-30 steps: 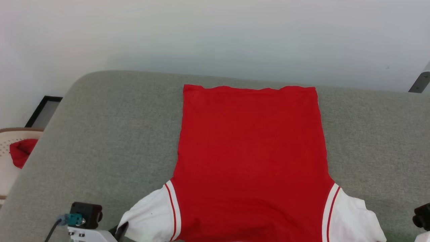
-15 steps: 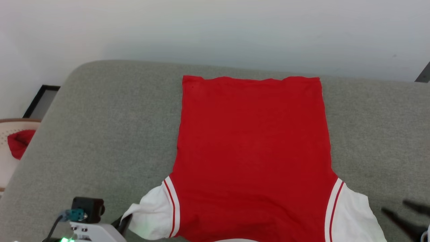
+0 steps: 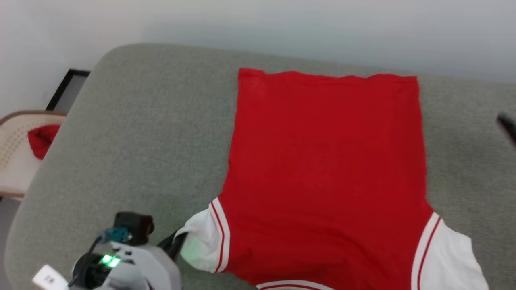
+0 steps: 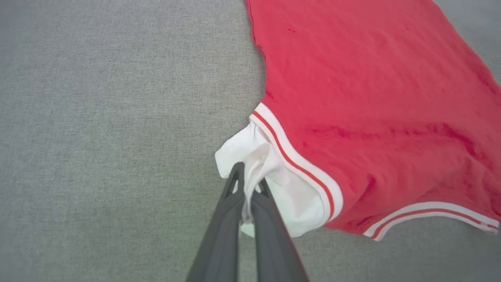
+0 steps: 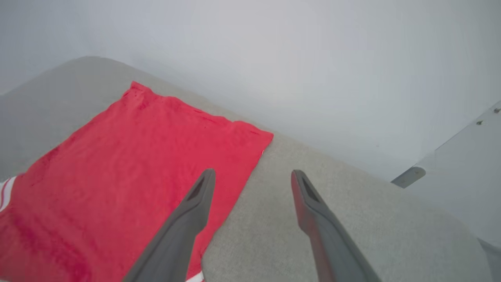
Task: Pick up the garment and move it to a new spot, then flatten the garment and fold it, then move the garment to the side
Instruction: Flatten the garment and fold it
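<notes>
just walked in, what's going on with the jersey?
The red garment lies spread flat on the grey padded surface, plain side up, with no fold made yet. The left gripper is shut on the bunched white sleeve at the garment's near left corner. The right gripper is open and empty, raised above the garment's right edge.

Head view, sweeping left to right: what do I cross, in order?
Beige basket holding a red cloth → left pincer, shut on the garment's white sleeve → garment → one blurred finger of the open right pincer at the right edge.
</notes>
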You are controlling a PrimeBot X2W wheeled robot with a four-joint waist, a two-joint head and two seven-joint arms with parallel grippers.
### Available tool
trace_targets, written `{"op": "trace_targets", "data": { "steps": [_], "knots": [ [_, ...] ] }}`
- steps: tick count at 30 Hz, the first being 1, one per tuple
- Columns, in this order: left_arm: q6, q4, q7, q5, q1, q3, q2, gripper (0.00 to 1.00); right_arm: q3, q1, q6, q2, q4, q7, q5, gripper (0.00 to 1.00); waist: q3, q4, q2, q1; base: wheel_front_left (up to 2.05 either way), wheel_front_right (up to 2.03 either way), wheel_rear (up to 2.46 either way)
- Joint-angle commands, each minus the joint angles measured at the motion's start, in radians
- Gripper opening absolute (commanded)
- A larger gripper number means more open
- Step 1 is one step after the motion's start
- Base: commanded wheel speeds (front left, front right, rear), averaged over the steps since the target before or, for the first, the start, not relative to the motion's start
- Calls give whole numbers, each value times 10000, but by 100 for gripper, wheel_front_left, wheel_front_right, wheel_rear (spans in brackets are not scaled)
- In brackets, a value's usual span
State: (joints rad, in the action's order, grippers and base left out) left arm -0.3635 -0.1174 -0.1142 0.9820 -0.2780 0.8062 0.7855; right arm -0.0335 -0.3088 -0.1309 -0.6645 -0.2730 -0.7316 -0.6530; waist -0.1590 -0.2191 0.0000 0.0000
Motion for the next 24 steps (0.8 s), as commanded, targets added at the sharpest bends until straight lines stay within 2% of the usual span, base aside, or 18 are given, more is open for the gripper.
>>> {"op": "trace_targets", "data": {
  "steps": [1,3,11,15,19,24],
  "knots": [
    [115,63,-17,-144,-286,54,-174,0,81,-725,3,91,469,189,225,100,-524,-456,0,0,0,0,0],
    [190,118,-33,-204,-419,103,-283,0,158,-1200,3,167,859,323,358,100,-643,-562,0,0,0,0,0],
    [836,665,55,-602,-1385,517,-1208,0,891,-4390,2,433,4708,1117,1329,100,-1604,-1444,0,0,0,0,0],
    [1167,975,79,-744,-1794,709,-1643,0,1078,-5543,2,554,6712,627,1669,100,-1985,-1879,0,0,0,0,0],
    [1408,1249,126,-818,-2128,840,-2009,0,841,-6529,2,800,8551,-258,2058,100,-2332,-2226,0,0,0,0,0],
    [1712,1592,196,-894,-2462,997,-2438,0,433,-7472,2,1028,9988,-1006,2636,100,-2762,-2594,0,0,0,0,0]
  ]
}}
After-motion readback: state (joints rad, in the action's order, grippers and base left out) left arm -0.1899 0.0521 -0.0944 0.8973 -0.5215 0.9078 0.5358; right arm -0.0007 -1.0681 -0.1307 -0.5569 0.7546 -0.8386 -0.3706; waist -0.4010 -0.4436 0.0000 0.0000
